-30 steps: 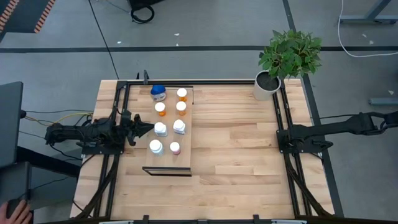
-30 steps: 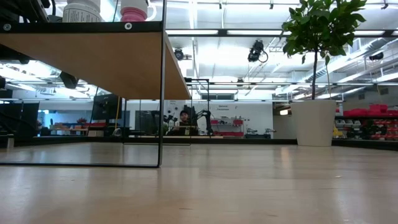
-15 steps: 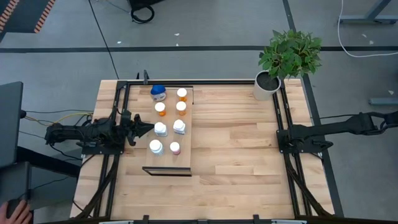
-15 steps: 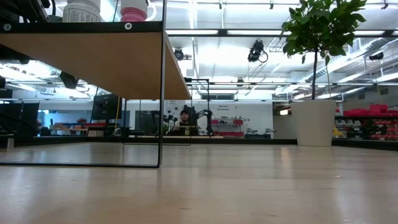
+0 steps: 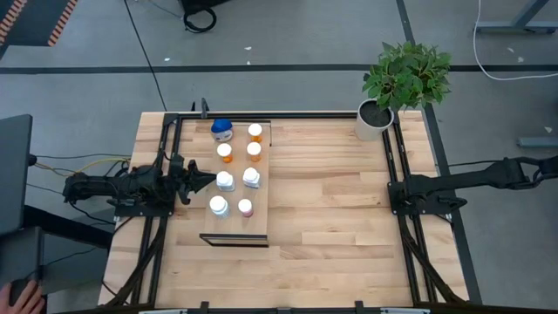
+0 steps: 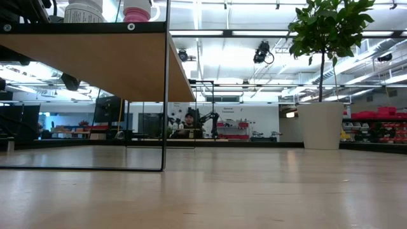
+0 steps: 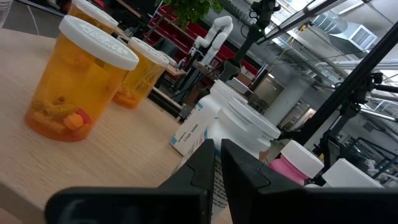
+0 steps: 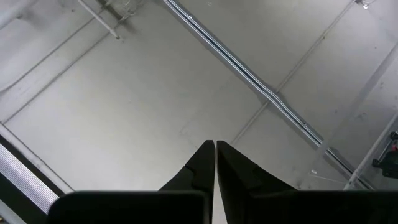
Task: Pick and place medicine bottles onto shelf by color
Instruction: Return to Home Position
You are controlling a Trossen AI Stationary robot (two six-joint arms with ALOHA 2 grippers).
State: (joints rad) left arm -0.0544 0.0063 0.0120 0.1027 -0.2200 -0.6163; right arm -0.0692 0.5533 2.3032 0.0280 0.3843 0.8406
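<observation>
The bottles (image 5: 225, 180) all stand on the shelf (image 5: 235, 226). The shut, empty left claw (image 7: 216, 145) should pull back home; the right claw (image 8: 215, 144) is shut too.

The left arm (image 5: 122, 187), at 9 o'clock in the high view, is black, built of chunky jointed housings, with thin cables (image 5: 74, 160) trailing behind its base. The right arm (image 5: 471, 181), at 3 o'clock, is equally black but slimmer. The left gripper (image 7: 215, 144) and right gripper (image 8: 215, 144) each carry 2 dark wedge-shaped fingers on a flat black bar.
</observation>
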